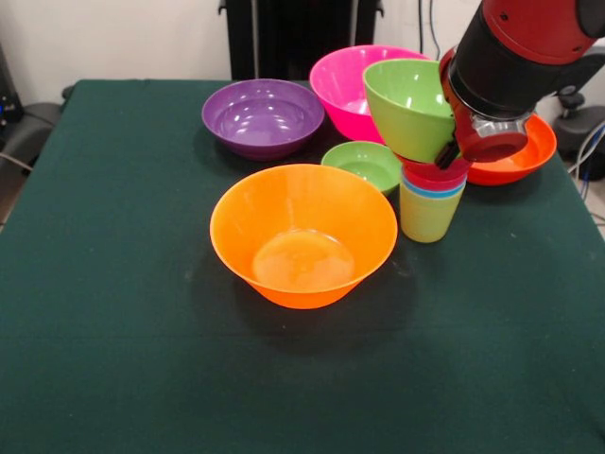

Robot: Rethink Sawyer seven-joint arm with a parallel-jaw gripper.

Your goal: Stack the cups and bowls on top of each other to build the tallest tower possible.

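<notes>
**Lime bowl tilted at the top of the cup stack**

You have the arm point(525, 57) coming down from the upper right, its red and black wrist right beside the tower point(430, 194). The gripper point(452, 151) is mostly hidden behind the lime bowl point(408, 106); a dark finger shows at the bowl's rim on the wrist side, so it looks clamped on that rim, though you cannot see both fingers clearly.

The tower stands right of centre on the green table point(113, 331). The yellow-green cup point(425, 216) is lowest and sits on the cloth. A blue cup point(437, 190) is nested in it, only its rim band showing, and a red piece point(435, 174) is nested above that. The lime bowl sits tipped on top, its mouth facing up and to the left, not level.

Around it you see:
- The big orange bowl point(302, 232) upright in the middle, just left of the tower and apart from it.
- A small green bowl point(364, 165) behind it, close to the tower.
- The purple bowl point(263, 116) further back on the left.
- The pink bowl point(345, 85) behind the lime one, partly covered by it.
- A red-orange bowl point(520, 161) behind the wrist, mostly hidden.
</notes>
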